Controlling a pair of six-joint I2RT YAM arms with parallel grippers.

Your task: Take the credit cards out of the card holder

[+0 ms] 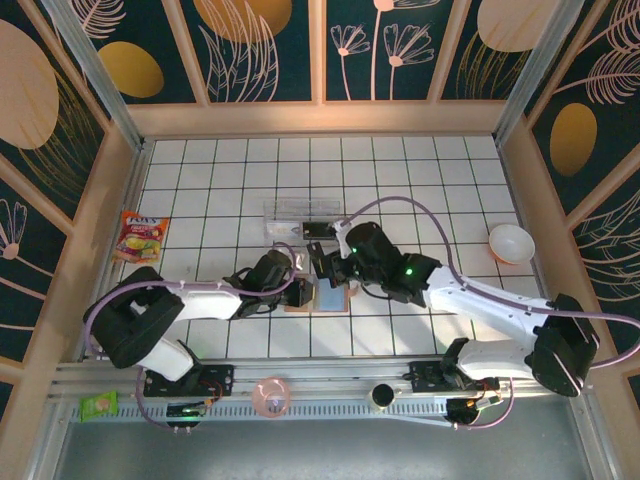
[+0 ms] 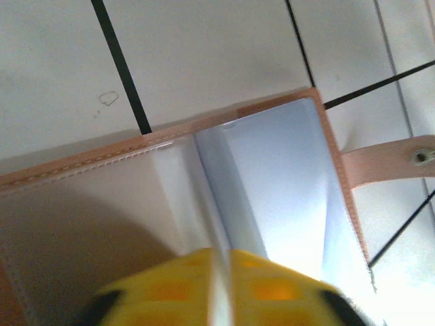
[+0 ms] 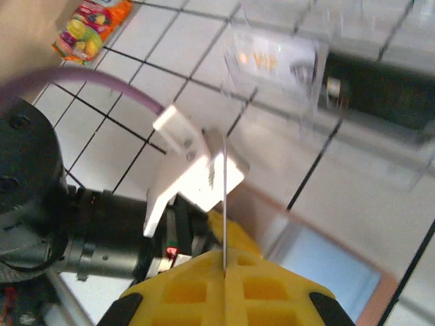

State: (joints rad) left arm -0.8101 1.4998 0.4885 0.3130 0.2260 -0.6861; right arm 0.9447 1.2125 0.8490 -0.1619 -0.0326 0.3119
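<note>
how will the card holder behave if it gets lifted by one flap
Probably floppy: the card holder lies opened flat, creased at its fold, with a thin strap sticking out. Likely light, being thin, so it could hinge or drag rather than lift level.

1. Left arm (image 1: pixel 200 298) and right arm (image 1: pixel 480 297) crowd the card holder (image 1: pixel 331 298) from both sides.
2. Clear plastic tray (image 1: pixel 288 212) stands just behind it.
3. Far tiles (image 1: pixel 400 160) open; snack packet (image 1: pixel 140 236), white bowl (image 1: pixel 511 243) near side walls.
</note>
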